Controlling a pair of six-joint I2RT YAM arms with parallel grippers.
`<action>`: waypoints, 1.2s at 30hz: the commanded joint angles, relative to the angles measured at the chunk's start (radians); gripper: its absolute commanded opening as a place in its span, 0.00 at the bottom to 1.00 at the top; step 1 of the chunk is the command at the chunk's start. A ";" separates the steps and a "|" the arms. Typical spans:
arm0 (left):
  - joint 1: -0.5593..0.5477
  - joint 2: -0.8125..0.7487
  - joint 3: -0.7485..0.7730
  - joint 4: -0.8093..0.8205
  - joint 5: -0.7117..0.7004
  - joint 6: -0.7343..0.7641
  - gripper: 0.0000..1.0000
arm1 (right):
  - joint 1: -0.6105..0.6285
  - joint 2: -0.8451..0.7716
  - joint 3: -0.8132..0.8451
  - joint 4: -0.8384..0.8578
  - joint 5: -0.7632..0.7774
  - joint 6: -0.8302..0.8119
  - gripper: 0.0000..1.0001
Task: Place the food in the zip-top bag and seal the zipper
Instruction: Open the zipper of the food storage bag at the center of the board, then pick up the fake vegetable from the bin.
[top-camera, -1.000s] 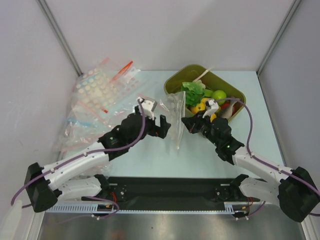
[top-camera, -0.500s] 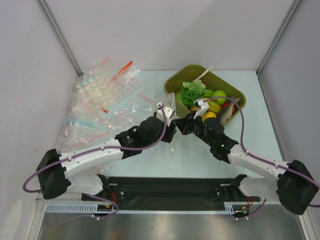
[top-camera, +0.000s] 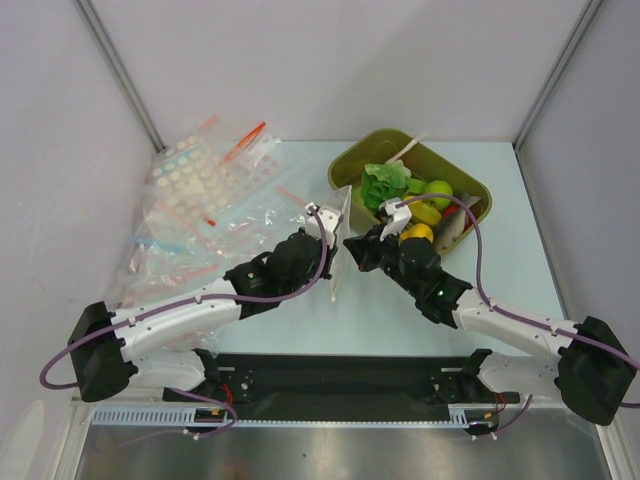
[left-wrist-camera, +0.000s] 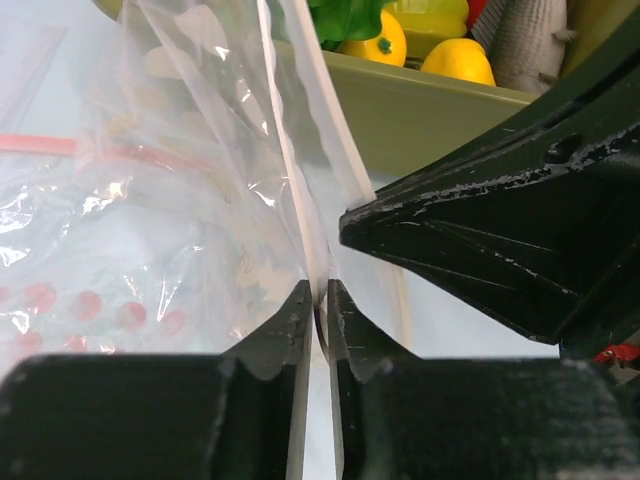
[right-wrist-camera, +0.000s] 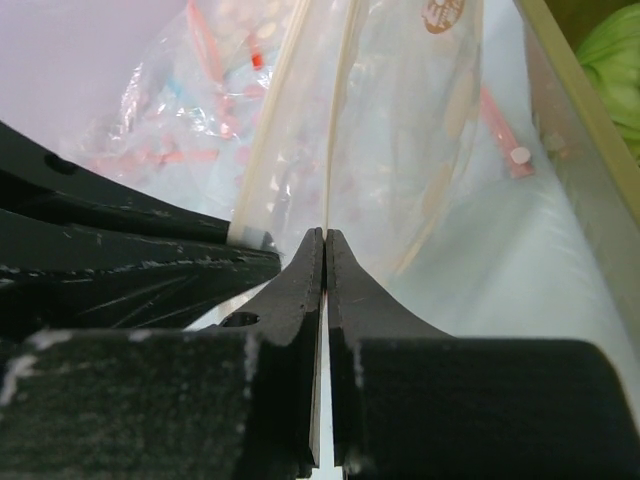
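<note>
One olive bin (top-camera: 480, 190) sits just right of centre on the table (top-camera: 500, 290). A heap of spare bags (top-camera: 200, 190), too tangled to count, lies to the left. The two arms have swung together over the last second, so the one zip-top bag (top-camera: 333, 280), earlier spread between them, now hangs edge-on just beside the bin. The left gripper (left-wrist-camera: 320, 295) and right gripper (right-wrist-camera: 326, 235) each pinch its film near the zipper (left-wrist-camera: 293, 185), jaws nearly closed. With the mouth narrowed, loading seems not yet begun. One lettuce (top-camera: 385, 183) and, probably, the yellow-orange fruit (top-camera: 417, 232) sit in the bin.

Clear zip-top bag (left-wrist-camera: 230, 170) upright — lettuce (top-camera: 383, 183), fruit (top-camera: 417, 233) in bin (top-camera: 352, 158).
</note>
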 joint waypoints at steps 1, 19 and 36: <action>-0.003 -0.031 0.010 0.009 -0.053 0.001 0.12 | 0.006 -0.019 0.043 -0.004 0.059 -0.025 0.00; -0.061 -0.077 0.059 -0.166 -0.562 0.010 0.00 | -0.071 0.025 0.086 -0.163 0.201 0.049 0.34; -0.018 -0.040 0.060 -0.172 -0.504 -0.056 0.00 | -0.084 -0.185 0.005 -0.123 0.239 0.016 0.90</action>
